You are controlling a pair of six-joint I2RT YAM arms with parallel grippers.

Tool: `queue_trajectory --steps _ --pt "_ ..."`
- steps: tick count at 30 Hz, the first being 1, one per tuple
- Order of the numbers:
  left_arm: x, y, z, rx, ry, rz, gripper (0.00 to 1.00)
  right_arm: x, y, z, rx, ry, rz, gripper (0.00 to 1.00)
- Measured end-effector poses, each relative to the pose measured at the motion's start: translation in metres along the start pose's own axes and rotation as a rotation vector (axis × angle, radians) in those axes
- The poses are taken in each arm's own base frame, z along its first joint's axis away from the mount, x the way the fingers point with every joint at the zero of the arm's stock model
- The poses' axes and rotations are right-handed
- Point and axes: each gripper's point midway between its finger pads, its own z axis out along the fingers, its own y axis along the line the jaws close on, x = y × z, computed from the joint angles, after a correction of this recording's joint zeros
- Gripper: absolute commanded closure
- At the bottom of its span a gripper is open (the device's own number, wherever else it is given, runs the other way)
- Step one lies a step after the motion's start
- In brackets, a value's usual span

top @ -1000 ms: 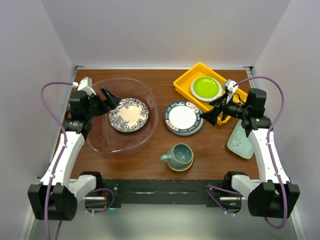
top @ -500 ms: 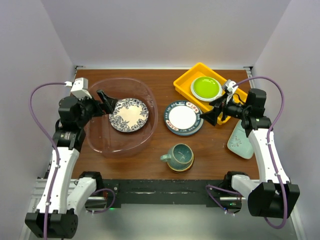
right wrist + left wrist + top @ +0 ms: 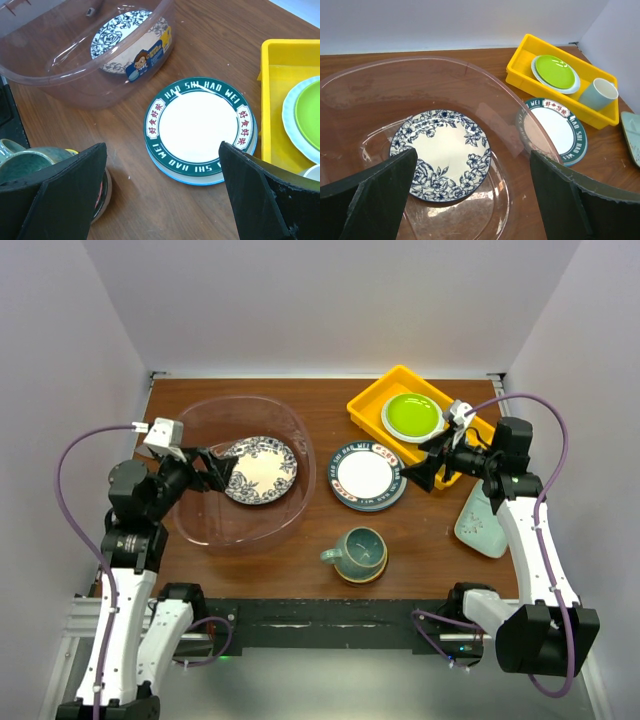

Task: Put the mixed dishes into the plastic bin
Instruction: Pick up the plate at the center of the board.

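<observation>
The left gripper [image 3: 213, 470] is seen spread wide and empty over the left part of the plastic bin [image 3: 240, 401]. The blue floral plate [image 3: 259, 469] is found lying flat inside it. The lettered plate [image 3: 367, 476] and, nearer, the teal mug [image 3: 360, 552] are noted on the table to the bin's right. The right gripper [image 3: 421, 464] is held agape, empty, just right of the lettered plate.

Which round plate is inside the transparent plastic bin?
The blue floral plate; the dark lettered-rim plate lies on the table, the lime-green plate in the yellow tray.
</observation>
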Motion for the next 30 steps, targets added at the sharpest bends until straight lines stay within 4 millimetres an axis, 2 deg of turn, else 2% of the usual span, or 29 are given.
queue_trajectory --steps 15,30 --pt "0.057 0.000 0.005 0.075 0.052 -0.002 0.00 0.007 -0.001 0.004 -0.033 0.012 -0.009 0.02" --pt "0.054 -0.007 0.007 0.123 0.025 0.010 0.00 0.008 0.003 0.004 -0.057 0.014 -0.016 0.02"
